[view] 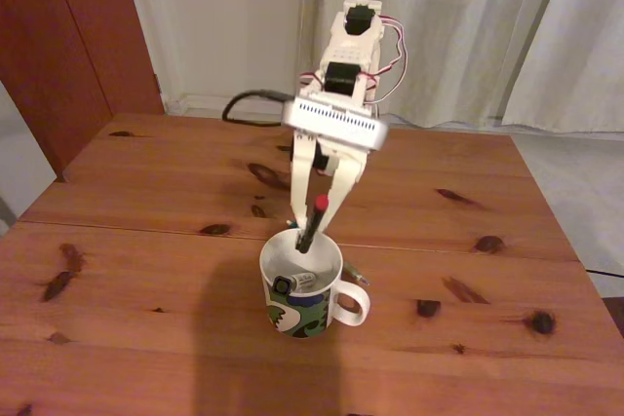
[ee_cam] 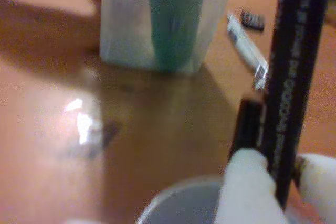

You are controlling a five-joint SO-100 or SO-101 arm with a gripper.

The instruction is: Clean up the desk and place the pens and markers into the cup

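Observation:
My gripper (view: 312,229) hangs over the cup (view: 304,311), a white mug with a green and dark blue pattern, and is shut on a black pen (view: 311,223) with a red top end. The pen is tilted, its lower tip at the far rim of the cup's mouth. Inside the cup lies a white-barrelled marker (view: 297,282) with a black cap. A thin pen (view: 356,273) lies on the desk (view: 146,241) just right of the cup, above the handle. In the wrist view the black pen (ee_cam: 289,77) stands between my white fingers (ee_cam: 247,192), above the cup's rim (ee_cam: 176,203).
The arm's base stands at the back centre of the desk, with a black cable running off to the left. The wrist view has a blurred white and teal block (ee_cam: 163,19) standing on the desk beyond the cup, and a slim pale stick (ee_cam: 244,45) lying beside it.

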